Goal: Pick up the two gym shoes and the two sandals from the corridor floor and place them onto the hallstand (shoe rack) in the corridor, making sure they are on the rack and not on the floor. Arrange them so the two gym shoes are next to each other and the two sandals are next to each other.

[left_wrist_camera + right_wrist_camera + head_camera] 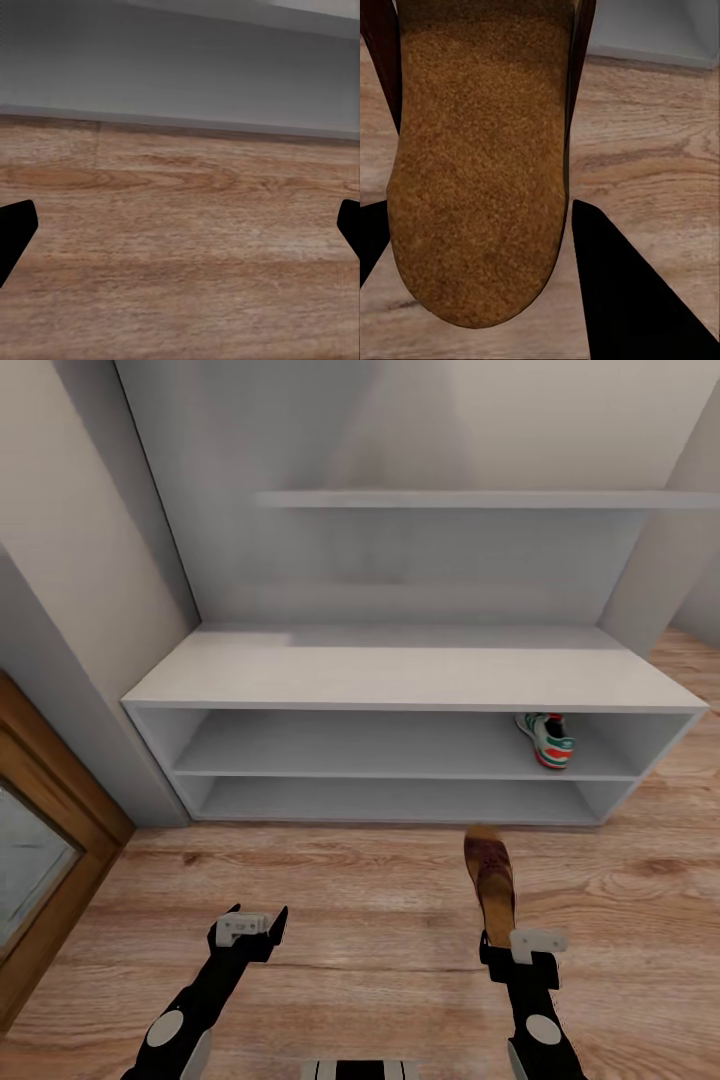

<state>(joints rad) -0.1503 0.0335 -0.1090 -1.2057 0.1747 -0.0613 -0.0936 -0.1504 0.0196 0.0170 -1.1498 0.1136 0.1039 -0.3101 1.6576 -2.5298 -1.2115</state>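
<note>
The pale-grey hallstand (400,670) stands ahead against the wall, with two open shelf levels. One gym shoe (547,739) lies on its upper shelf at the right end. My right gripper (498,945) is shut on the heel of a maroon sandal (490,880), which points toward the rack above the corridor floor (350,890). The sandal's tan cork footbed (480,165) shows close up in the right wrist view between the dark fingers (622,292). My left gripper (256,926) hovers open and holds nothing; its fingertips (15,232) frame bare planks.
A wood-framed door with a glass pane (30,860) stands at the left. A long floating shelf (480,500) crosses the hallstand's back panel. A wall closes in on the left side of the rack.
</note>
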